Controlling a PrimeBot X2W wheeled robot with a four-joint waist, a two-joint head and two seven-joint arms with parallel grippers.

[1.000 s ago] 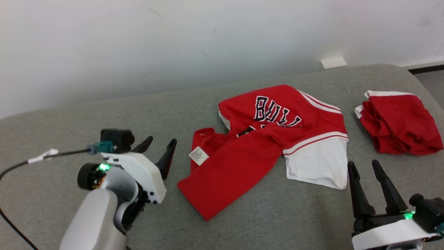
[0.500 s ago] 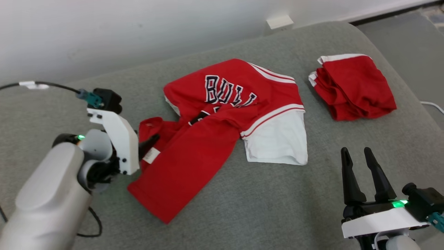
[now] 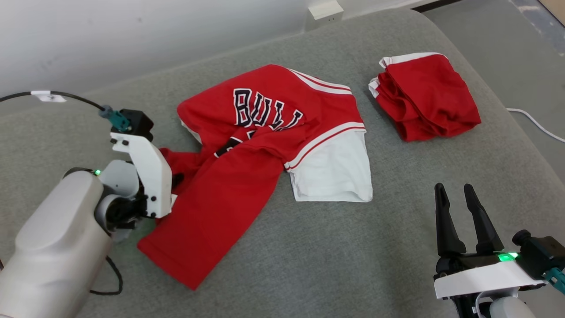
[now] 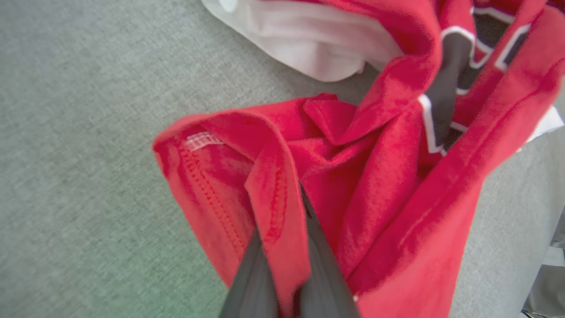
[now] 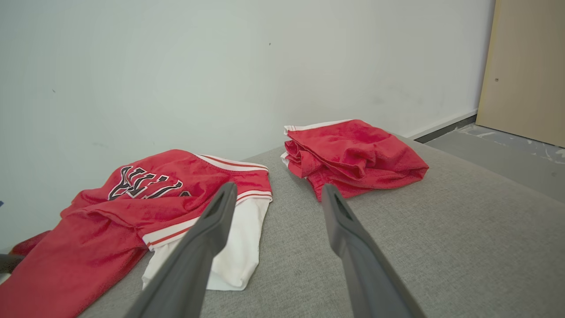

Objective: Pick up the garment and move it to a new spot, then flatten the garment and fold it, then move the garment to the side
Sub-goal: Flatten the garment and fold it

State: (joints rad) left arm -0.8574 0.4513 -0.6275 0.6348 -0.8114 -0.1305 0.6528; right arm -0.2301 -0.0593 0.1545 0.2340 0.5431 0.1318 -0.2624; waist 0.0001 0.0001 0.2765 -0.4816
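The garment (image 3: 229, 194) is a red jersey with dark "BULL" lettering and a white panel, lying crumpled in the middle of the grey cushion (image 3: 353, 256). My left gripper (image 3: 176, 181) sits at its left edge, fingers mostly hidden behind the white wrist mount. In the left wrist view this gripper (image 4: 287, 212) is shut on a stitched fold of the garment (image 4: 397, 176). My right gripper (image 3: 453, 187) stands open at the lower right, apart from the cloth. In the right wrist view the right gripper (image 5: 279, 187) has nothing between its fingers, and the garment (image 5: 110, 212) lies to their left.
A second red garment (image 3: 428, 97), folded, lies at the cushion's back right (image 5: 353, 154). A pale wall runs behind. The cushion's right edge drops to grey floor with a white cable (image 3: 534, 123). A black cable (image 3: 66, 95) trails from my left wrist.
The head camera has shifted. My left gripper has moved right onto the garment's left edge and shut on a fold of it. The right gripper stays open but has moved right, away from the white panel.
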